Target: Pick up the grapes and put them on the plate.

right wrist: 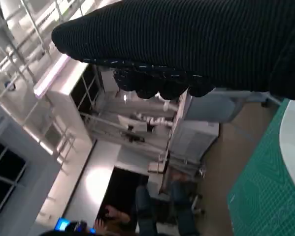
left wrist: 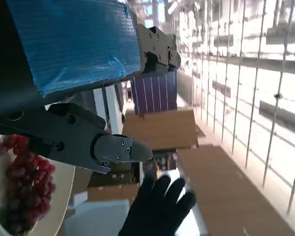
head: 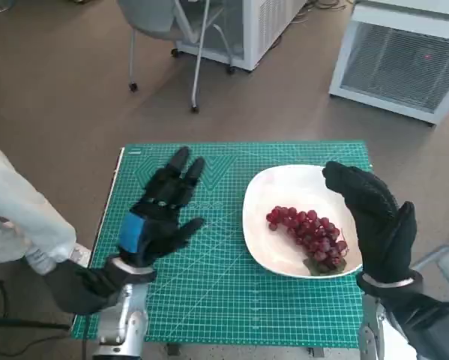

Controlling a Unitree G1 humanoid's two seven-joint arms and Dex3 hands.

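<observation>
From the head, the grapes (head: 309,236) lie on the white plate (head: 273,191) on the green mat (head: 209,300). The left hand (head: 158,217) hovers over the mat, fingers spread, empty. The right hand (head: 374,217) stands beside the plate, open, holding nothing.

Left wrist: grapes (left wrist: 26,172) on the plate (left wrist: 58,196), gloved right hand (left wrist: 157,209) beyond.

Right wrist: glove (right wrist: 186,44) above, mat (right wrist: 265,182) and a seated person (right wrist: 115,216) in the distance.

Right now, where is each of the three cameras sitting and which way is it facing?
Head view: on the head, looking steeply down at the green mat, plate and grapes; both forearms and robot hands show.
Left wrist view: behind the left hand, facing across the room.
Right wrist view: behind the right hand, tilted up toward the room.
Head and left wrist views share the grapes, plate and right hand.
</observation>
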